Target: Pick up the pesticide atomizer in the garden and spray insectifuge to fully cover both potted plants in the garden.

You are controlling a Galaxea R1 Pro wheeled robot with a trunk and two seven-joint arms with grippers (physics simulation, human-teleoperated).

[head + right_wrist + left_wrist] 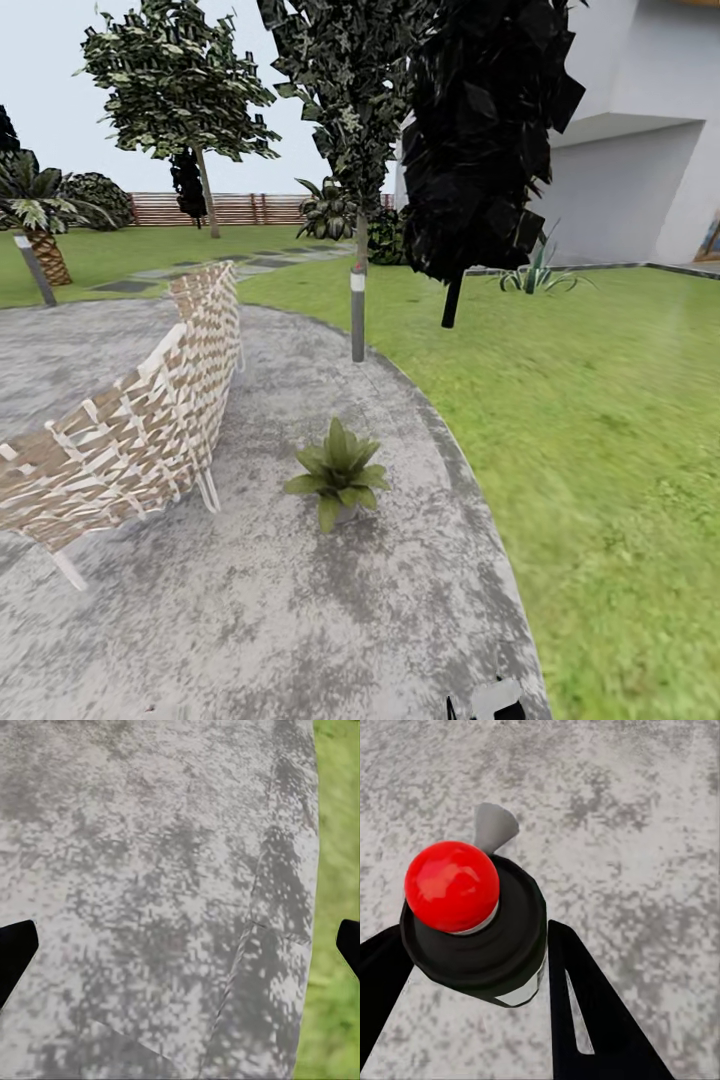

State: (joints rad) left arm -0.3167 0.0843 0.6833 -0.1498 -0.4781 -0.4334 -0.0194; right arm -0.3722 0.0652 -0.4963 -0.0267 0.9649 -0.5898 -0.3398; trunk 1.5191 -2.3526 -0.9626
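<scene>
Pesticide atomizer, black body w/ red ball top, gripped in left jaws; right jaws spread, empty. Next: approach green-leaved potted plant nr patio edge, spray.

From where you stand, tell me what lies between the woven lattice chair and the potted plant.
Head view: only bare mottled grey paving between the tan woven lattice chair and the green-leaved potted plant.
</scene>
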